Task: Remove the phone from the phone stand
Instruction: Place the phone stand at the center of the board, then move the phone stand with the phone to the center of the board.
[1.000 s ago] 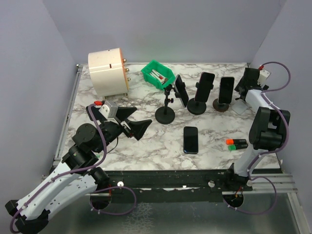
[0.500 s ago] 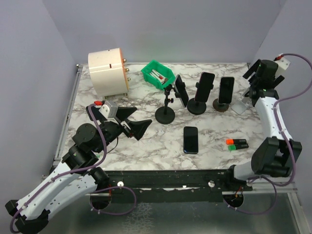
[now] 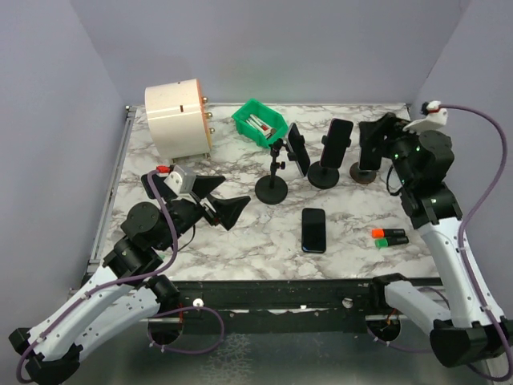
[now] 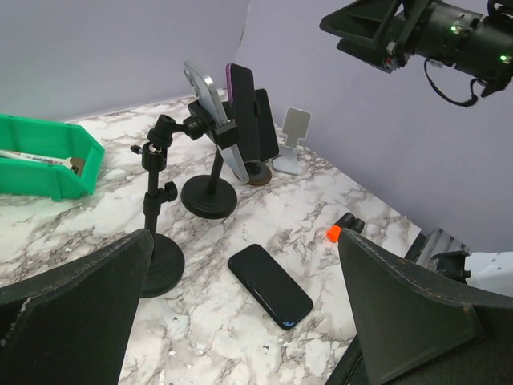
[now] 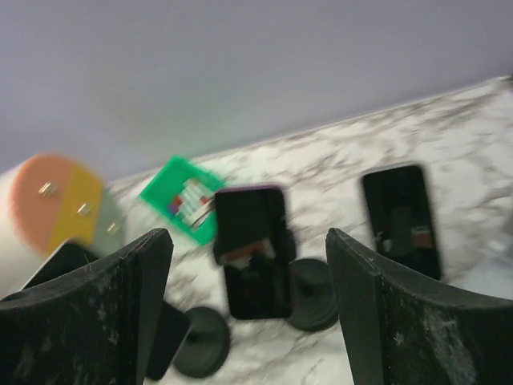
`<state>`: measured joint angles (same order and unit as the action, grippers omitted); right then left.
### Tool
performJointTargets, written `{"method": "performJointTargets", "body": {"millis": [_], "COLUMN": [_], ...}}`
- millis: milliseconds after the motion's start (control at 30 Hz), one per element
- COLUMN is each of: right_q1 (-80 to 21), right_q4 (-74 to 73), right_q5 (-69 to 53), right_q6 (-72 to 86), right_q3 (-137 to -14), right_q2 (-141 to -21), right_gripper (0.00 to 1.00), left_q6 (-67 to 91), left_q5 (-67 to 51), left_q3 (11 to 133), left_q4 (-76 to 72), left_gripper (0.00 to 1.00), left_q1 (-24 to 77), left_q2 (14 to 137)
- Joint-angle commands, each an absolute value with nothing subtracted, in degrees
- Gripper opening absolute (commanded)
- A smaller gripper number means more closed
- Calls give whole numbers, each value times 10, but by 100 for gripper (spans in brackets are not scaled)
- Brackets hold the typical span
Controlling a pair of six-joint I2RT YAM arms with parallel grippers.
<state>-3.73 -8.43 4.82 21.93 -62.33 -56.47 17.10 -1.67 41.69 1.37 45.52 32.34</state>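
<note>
Fingers (image 4: 76,321) of the left gripper (image 3: 234,191) spread wide with nothing between them, high over the tabletop (image 3: 240,241), to the left of the flat phone (image 3: 313,229), which lies screen-up and serves as landmark; white drum (image 3: 178,119) on its side, far behind and to the left of the flat phone; green bin (image 3: 260,122) with small parts in it, behind and somewhat left of the flat phone, just right of the drum; left stand (image 3: 272,188), a thin post on a round base, behind and slightly left of the flat phone, with the left phone (image 3: 298,150) clamped tilted at its top; middle stand (image 3: 323,175) directly behind the flat phone, with the middle phone (image 3: 339,140) seated upright in its cradle; right stand (image 3: 365,175) behind and right of the flat phone, with the right phone (image 3: 371,148) upright in it; all three phones remain seated in their stands; fingers (image 5: 409,321) of the right gripper (image 3: 377,132) also parted wide and holding nothing, raised in the air behind and right of the flat phone, near the right phone but apart from it; the wrist view between these fingers is blurred and shows the middle phone at centre; two markers (image 3: 389,235), one with an orange and one with a green tip, lying on the tabletop just right of the flat phone.
</note>
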Motion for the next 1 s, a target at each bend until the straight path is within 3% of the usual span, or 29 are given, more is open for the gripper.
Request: {"method": "performJointTargets", "body": {"millis": [0, 167, 333, 567, 700, 833, 967], "right_q1": [-189, -250, -327, -334, -334, -333, -321], "right_q4": [-211, -243, -171, -34, 11, -71, -70], "right_q5": [66, 59, 29, -44, -31, -83, -132], "right_q6": [181, 205, 173, 88, 62, 26, 26], "right_q3": [-625, -599, -573, -532, -559, -655, -685], "right_q2": [-541, -544, -554, -554, -574, -650, -681], "right_gripper": [82, 83, 83, 84, 90, 91, 99], "left_q6": [160, 154, 142, 124, 114, 106, 105], "left_q5": [-4, 12, 20, 16, 8, -6, -20], "left_q3": [428, 428, 425, 411, 404, 401, 397], "left_q4": [11, 12, 11, 2, -15, -21, -27], "left_gripper": [99, 99, 99, 99, 99, 99, 99], "left_q1": [457, 458, 458, 458, 458, 458, 458], "left_q2": [330, 341, 348, 345, 340, 335, 331]}}
